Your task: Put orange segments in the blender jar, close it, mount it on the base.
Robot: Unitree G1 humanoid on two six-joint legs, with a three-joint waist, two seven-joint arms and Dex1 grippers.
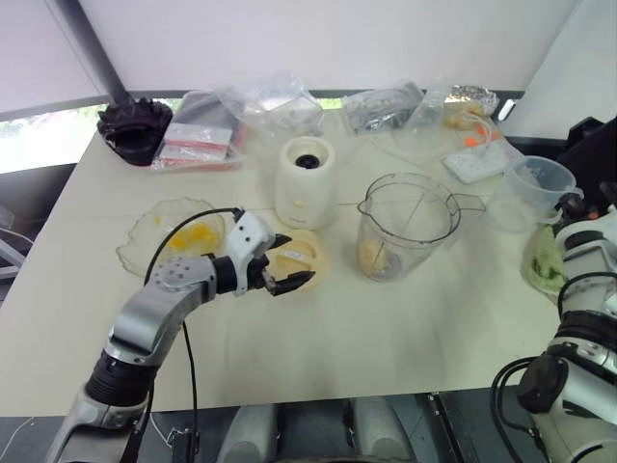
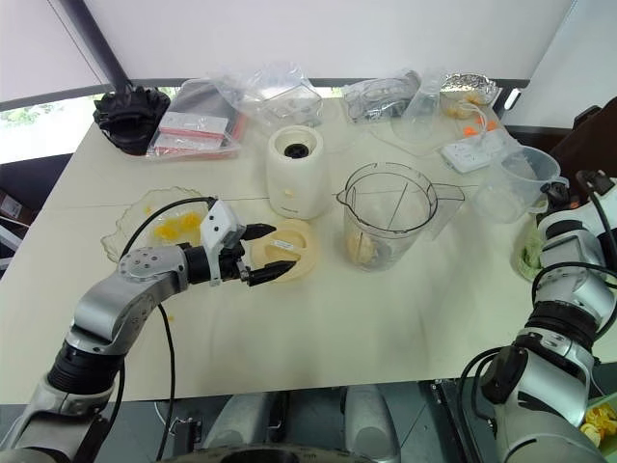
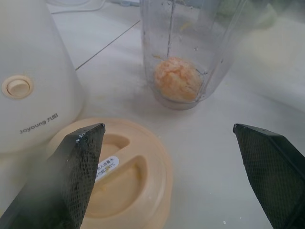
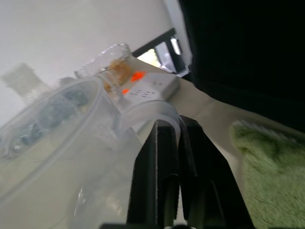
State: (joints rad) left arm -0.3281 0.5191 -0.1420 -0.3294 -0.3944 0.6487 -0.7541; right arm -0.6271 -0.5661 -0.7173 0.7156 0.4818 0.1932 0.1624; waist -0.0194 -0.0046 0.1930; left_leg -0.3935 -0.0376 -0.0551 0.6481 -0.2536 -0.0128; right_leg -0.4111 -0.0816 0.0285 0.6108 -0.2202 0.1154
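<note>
While the right gripper [image 4: 174,143] sits closed, partly cut off, the left gripper [image 1: 292,260] gapes empty over lid [image 1: 307,258].

Blender jar [image 1: 409,224] clear plastic; base [image 1: 306,183] smooth cream plastic; table [image 1: 386,328] matt.

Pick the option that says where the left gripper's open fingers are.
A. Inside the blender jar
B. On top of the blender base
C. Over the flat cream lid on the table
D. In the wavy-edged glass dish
C: the left gripper hangs open over the flat cream lid, which lies on the table in front of the base and beside the blender jar.
</note>
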